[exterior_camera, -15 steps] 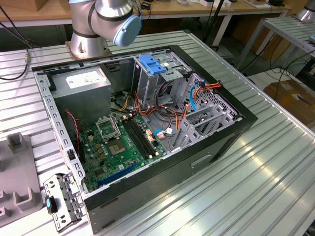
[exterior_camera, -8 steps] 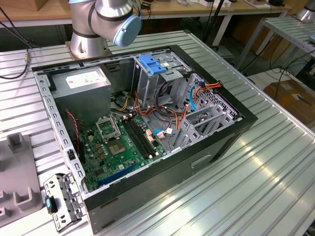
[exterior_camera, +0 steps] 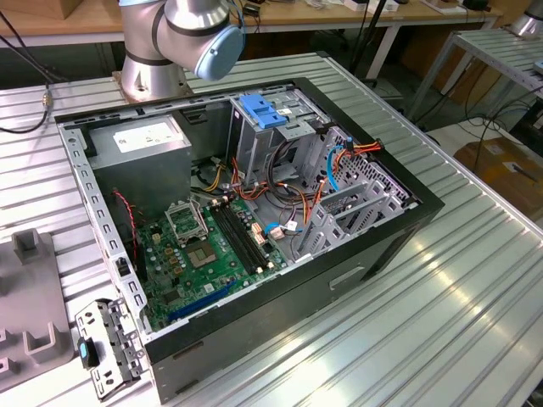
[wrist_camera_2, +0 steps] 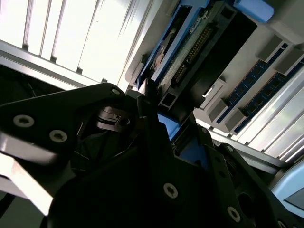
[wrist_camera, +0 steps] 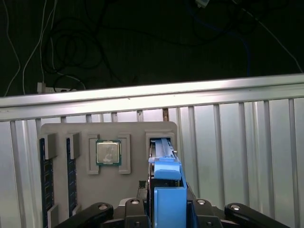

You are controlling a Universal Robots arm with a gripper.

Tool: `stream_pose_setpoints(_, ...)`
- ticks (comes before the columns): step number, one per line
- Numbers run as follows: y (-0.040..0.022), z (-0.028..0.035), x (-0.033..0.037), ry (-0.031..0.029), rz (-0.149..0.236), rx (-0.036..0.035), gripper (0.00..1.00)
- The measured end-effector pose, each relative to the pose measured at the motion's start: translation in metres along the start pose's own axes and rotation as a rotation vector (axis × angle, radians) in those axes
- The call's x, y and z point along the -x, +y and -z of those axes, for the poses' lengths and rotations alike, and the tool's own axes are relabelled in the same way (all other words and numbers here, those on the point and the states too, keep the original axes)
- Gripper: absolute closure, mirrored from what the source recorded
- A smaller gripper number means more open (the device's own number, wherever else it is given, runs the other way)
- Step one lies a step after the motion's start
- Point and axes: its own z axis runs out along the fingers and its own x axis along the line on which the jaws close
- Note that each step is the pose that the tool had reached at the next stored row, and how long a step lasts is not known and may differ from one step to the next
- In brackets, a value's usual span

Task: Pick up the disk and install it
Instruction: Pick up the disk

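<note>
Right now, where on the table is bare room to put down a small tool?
Bare: the wide ribbed table at the exterior view's right of the open computer case. Crowded: the exterior view's left of the case, where a grey tray and a metal bracket lie close together.

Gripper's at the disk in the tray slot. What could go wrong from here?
1. The disk stands on edge in a snug slot of the grey tray; a tilted pull may bind it there.
2. The processor sits right beside that slot and could get jolted.
3. Loose cables crowd the drive cage, so snagging seems possible.
</note>
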Motion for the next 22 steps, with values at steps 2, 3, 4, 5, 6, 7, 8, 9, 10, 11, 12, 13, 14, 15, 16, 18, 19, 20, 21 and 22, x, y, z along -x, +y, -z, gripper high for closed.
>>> stream_pose_setpoints(2,-0.0001,0.0051,0.0000,0.0007,0.000,0.0001,0.64)
stream_pose_setpoints(3,-0.0001,0.0074,0.0000,0.0009,0.000,0.0000,0.64)
stream_pose_setpoints(4,-0.0002,0.0098,0.0000,0.0010,0.000,0.0000,0.64)
stream_pose_setpoints(5,-0.0002,0.0123,0.0000,0.0013,0.000,-0.0001,0.64)
stream_pose_setpoints(6,-0.0003,0.0155,-0.0001,0.0019,0.000,0.0000,0.64)
stream_pose_setpoints(7,-0.0003,0.0177,-0.0001,0.0022,0.000,0.0000,0.64)
stream_pose_setpoints(8,-0.0004,0.0201,-0.0001,0.0026,0.000,-0.0002,0.64)
stream_pose_setpoints(9,-0.0004,0.0224,-0.0001,0.0030,0.000,-0.0003,0.64)
stream_pose_setpoints(10,-0.0005,0.0246,-0.0001,0.0034,0.000,-0.0003,0.64)
stream_pose_setpoints(11,-0.0005,0.0267,-0.0001,0.0038,0.000,-0.0002,0.64)
stream_pose_setpoints(12,-0.0005,0.0289,-0.0001,0.0041,0.000,-0.0002,0.64)
stream_pose_setpoints(13,-0.0006,0.0308,-0.0001,0.0044,0.000,-0.0003,0.64)
stream_pose_setpoints(14,-0.0006,0.0326,-0.0001,0.0048,0.000,-0.0003,0.64)
stream_pose_setpoints(15,-0.0007,0.0346,-0.0001,0.0052,0.000,-0.0004,0.64)
stream_pose_setpoints(16,-0.0007,0.0381,-0.0001,0.0061,0.000,-0.0005,0.64)
stream_pose_setpoints(18,-0.0008,0.0436,-0.0002,0.0076,0.000,-0.0005,0.64)
stream_pose_setpoints(19,-0.0008,0.0444,-0.0002,0.0078,0.000,-0.0006,0.64)
stream_pose_setpoints(20,-0.0008,0.0444,-0.0002,0.0078,0.000,-0.0008,0.64)
stream_pose_setpoints(21,-0.0009,0.0444,-0.0002,0.0078,0.000,-0.0008,0.64)
stream_pose_setpoints(22,-0.0009,0.0444,-0.0001,0.0079,0.000,-0.0008,0.64)
